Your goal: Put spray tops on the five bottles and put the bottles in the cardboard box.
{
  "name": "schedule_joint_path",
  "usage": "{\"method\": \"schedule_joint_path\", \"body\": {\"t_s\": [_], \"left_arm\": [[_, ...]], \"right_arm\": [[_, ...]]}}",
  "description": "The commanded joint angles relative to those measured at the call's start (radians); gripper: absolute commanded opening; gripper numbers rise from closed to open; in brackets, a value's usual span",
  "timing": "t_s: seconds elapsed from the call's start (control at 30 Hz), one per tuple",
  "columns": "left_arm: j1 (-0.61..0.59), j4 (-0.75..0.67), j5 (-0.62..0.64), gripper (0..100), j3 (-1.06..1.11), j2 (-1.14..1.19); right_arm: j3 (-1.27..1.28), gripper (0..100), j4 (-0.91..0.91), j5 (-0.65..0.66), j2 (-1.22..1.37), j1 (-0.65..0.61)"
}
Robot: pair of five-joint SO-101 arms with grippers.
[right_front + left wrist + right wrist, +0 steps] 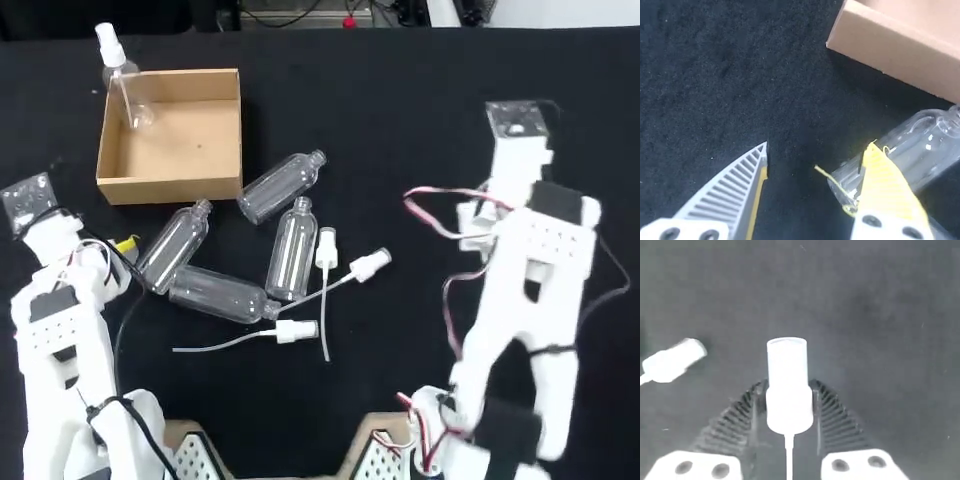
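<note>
The spray top (786, 365) stands upright in my right pincer (788, 391), which is closed snugly on its collar. The tube hangs free between the fingers, a hold that I judge leaves it ready to thread into a bottle neck. A second top (672, 360) lies on the table (400, 100) near it. Four uncapped bottles (293, 248) lie clustered just beside the box (170, 185), with three loose tops (370, 263) next to them, so everything is within either arm's reach. One capped bottle (120, 75) leans in the box's corner. My left pincer (817, 147) is wide open and empty. One finger (885, 175) sits over the nearest bottle (925, 142), probably lined up to grip and steady it, though I can't tell whether they touch.
</note>
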Motion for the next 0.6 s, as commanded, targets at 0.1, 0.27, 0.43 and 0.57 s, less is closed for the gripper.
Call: {"method": "schedule_joint_path", "body": {"t_s": [0.1,0.27,0.43,0.57], "left_arm": [[0.117,0.387,-0.338,30,-0.320,-0.014],[0.249,0.574,-0.626,30,-0.440,-0.014],[0.377,0.646,-0.855,30,-0.447,-0.014],[0.444,0.663,-0.956,30,-0.447,-0.014]], "right_arm": [[-0.058,4.2,0.083,-0.087,-0.194,-0.121],[-0.013,4.2,0.106,-0.092,-0.257,-0.133],[0.048,4.2,0.106,-0.083,-0.292,-0.117],[0.059,4.1,0.109,-0.081,-0.312,-0.066]]}}
